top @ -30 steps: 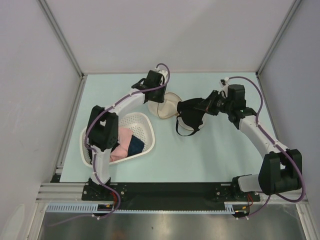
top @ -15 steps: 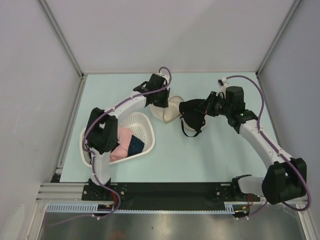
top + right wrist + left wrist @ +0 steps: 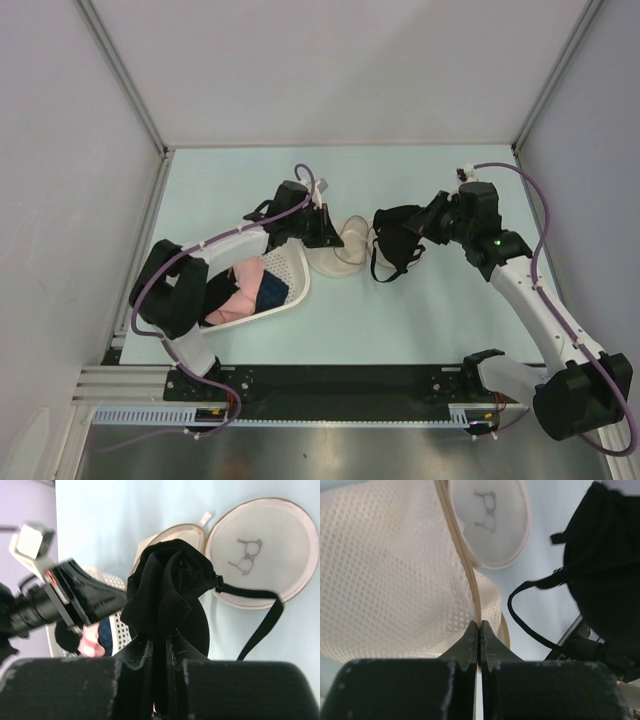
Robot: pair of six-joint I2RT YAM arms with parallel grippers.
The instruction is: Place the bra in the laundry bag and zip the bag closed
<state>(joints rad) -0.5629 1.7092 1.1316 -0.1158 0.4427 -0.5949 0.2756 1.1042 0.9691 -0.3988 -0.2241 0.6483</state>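
The laundry bag [image 3: 341, 252] is a cream mesh clamshell, lying open on the table in the middle. My left gripper [image 3: 323, 228] is shut on its zip rim [image 3: 476, 611] and holds up one mesh half [image 3: 390, 575]. The other half, with the dark logo [image 3: 489, 519], lies flat. My right gripper [image 3: 428, 226] is shut on the black bra [image 3: 396, 238] and holds it bunched over the bag's right half, with a strap [image 3: 532, 627] hanging. In the right wrist view the bra [image 3: 165, 582] hangs in front of the open bag [image 3: 260, 550].
A white perforated basket [image 3: 290, 262] with a pink garment [image 3: 246, 278] and dark navy cloth [image 3: 268, 292] sits at the left, touching the bag's left side. Grey walls and metal posts enclose the table.
My left gripper moved toward the near side, dragging the bag's rim with it. My right gripper carried the bra slightly right and nearer, and the arm straightened.
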